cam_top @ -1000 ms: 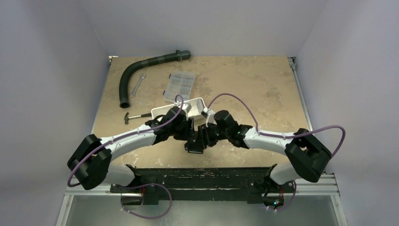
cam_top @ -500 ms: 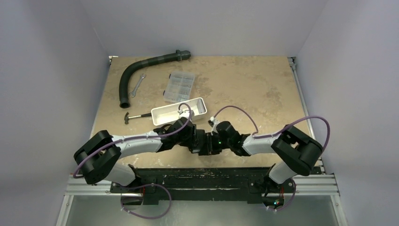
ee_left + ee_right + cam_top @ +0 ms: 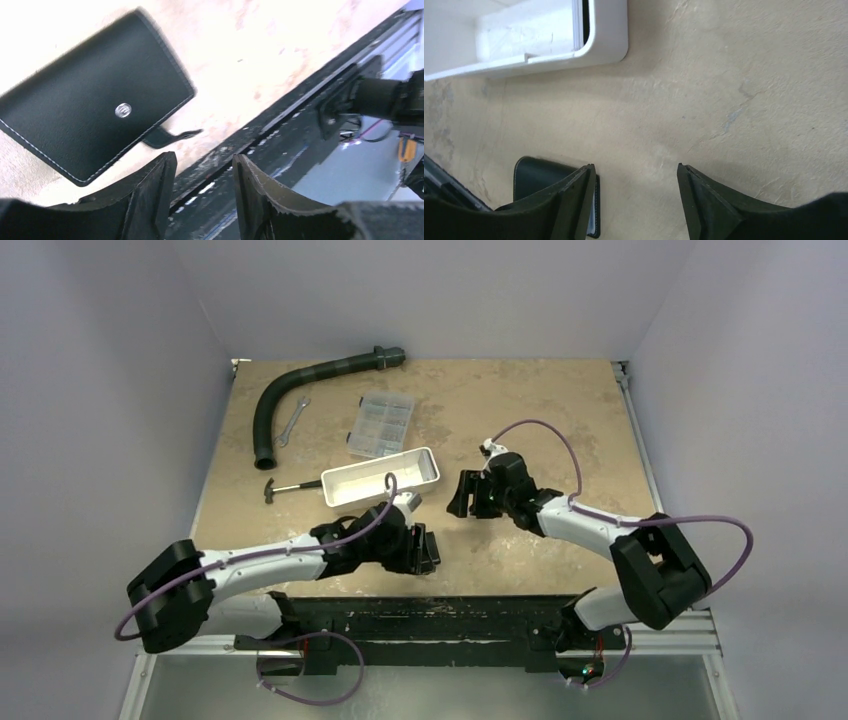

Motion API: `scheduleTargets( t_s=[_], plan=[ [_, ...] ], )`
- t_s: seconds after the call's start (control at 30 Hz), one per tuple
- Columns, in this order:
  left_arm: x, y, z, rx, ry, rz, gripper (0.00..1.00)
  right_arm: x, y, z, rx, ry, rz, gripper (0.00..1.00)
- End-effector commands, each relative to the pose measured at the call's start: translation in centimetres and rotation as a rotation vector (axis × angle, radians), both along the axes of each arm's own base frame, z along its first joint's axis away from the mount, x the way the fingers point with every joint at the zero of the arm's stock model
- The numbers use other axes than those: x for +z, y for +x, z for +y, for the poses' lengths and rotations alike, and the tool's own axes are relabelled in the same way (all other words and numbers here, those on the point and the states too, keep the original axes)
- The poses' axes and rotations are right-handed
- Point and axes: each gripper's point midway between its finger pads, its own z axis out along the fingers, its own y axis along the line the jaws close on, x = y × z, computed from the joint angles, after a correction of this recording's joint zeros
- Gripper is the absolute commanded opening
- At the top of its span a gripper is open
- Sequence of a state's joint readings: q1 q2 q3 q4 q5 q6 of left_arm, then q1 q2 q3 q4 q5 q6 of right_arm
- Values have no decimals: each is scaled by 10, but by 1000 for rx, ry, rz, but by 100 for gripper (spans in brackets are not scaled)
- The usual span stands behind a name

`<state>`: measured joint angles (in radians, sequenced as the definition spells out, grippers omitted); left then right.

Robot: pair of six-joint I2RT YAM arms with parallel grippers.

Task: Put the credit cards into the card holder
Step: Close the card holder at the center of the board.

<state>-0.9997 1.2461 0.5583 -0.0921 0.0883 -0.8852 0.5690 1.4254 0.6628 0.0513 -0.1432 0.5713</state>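
The card holder (image 3: 95, 115) lies shut and flat on the table, black with pale stitching and a small pale snap dot. Its tab sticks out toward the table's front edge. My left gripper (image 3: 204, 157) is open and empty, just short of the holder, by the front edge (image 3: 428, 548). The holder also shows in the right wrist view (image 3: 539, 175), partly behind one finger, with a pale bluish strip at its edge. My right gripper (image 3: 635, 167) is open and empty above bare table, away from the holder (image 3: 461, 495). No loose credit cards show.
A white tray (image 3: 380, 477) stands behind the left gripper; its corner shows in the right wrist view (image 3: 609, 35). Farther back are a clear compartment box (image 3: 380, 425), a dark hose (image 3: 290, 390), a wrench (image 3: 291, 422) and a small hammer (image 3: 285, 487). The black front rail (image 3: 300, 100) runs beside the holder.
Both grippers were together at the front middle of the table. The right gripper has pulled back and to the right. The left gripper has shifted toward the front edge.
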Motion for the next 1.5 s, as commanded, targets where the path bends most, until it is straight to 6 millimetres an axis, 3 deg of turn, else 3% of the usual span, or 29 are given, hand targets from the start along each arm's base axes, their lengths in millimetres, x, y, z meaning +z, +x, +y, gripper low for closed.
scheduleTargets(
  t_s=[0.0, 0.13, 0.3, 0.4, 0.57, 0.97, 1.33, 1.47],
  plan=[
    [63, 25, -2, -24, 21, -141, 50, -7, -36, -1, 108, -22, 85, 71],
    [76, 60, 11, 27, 100, -227, 51, 9, -70, 20, 232, 83, 59, 74],
    [47, 78, 27, 75, 167, -196, 42, 37, -92, 51, 393, 170, -97, 60],
    [26, 72, 35, 90, 190, -159, 38, 38, -96, 65, 464, 223, -98, 55],
    [13, 59, 44, 107, 183, -116, 39, 32, -102, 79, 553, 266, -89, 49],
    [-16, 38, 59, 108, 215, -38, 43, 13, -125, 87, 667, 234, -36, 38],
    [-34, 35, 63, 111, 239, -13, 41, 6, -118, 93, 651, 200, -37, 15],
    [-35, 34, 64, 108, 241, -15, 41, 12, -114, 93, 632, 199, -70, 0]
  ],
)
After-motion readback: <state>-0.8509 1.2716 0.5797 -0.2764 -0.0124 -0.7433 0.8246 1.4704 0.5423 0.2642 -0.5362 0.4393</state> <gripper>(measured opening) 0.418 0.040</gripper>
